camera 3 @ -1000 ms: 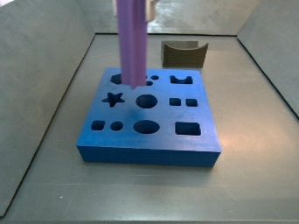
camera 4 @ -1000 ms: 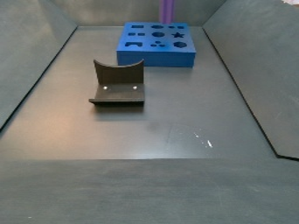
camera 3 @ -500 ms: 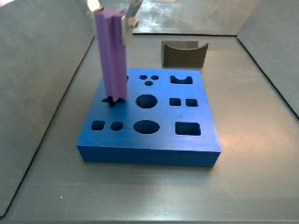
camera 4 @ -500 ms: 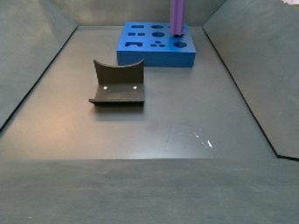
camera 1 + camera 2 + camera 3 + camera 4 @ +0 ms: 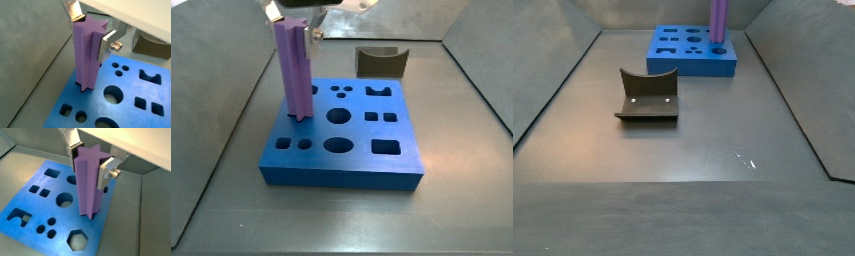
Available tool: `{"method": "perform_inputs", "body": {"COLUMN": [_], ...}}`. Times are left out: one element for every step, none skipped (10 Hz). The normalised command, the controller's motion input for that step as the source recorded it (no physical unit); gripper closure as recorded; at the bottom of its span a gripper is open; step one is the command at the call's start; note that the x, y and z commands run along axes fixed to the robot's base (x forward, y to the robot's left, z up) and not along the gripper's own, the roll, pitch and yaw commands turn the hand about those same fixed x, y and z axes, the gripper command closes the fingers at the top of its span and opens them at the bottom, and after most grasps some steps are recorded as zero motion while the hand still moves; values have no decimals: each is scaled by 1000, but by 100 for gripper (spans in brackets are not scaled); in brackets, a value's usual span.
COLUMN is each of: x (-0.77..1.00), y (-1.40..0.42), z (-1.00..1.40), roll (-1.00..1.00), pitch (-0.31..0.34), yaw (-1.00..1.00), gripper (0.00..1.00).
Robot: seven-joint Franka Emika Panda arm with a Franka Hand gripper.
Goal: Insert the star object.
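Observation:
The star object (image 5: 295, 70) is a long light-purple ridged peg, held upright. My gripper (image 5: 295, 12) is shut on its top end; its silver fingers (image 5: 107, 42) press the peg's sides in both wrist views (image 5: 90, 160). The peg's lower tip sits in the star-shaped hole at the left of the blue block (image 5: 358, 150), as both wrist views show (image 5: 83, 89). Most of the peg stands above the block. In a side view the peg (image 5: 720, 20) rises out of the frame over the blue block (image 5: 684, 55), and the gripper is out of view there.
The blue block has several other holes: round, square, hexagonal and arch-shaped (image 5: 77, 240). A dark brown curved block (image 5: 381, 60) stands behind the blue block; it also shows in a side view (image 5: 647, 95). Grey walls enclose the floor (image 5: 687, 150).
The peg has moved left across the block from the round hole area to the star hole and has come down; its tip now sits in that hole.

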Motion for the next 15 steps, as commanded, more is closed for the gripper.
{"method": "perform_inputs", "body": {"x": [-160,0,0,0,0,0,0,0,0,0,0,0,0,0,20], "y": [-51,-17,0,-20,-71,-214,-291,-320,-226,-163,-177,-263,-257,-106,0], "z": [-246,-394,-609,-797,-771,-771,-740,-814,-834,-891,-943,-994,-1000,-871,-697], "roll": [44,34,10,27,64,107,176,150,156,190,166,96,80,-23,-146], "pitch": [-134,-94,-139,-213,-231,-224,-189,-159,-171,-113,-110,-136,-124,-194,-183], "yaw": [286,229,137,94,80,91,146,77,0,0,0,0,0,0,0], "gripper": [100,100,100,100,100,100,100,100,100,100,100,100,100,100,100]}}
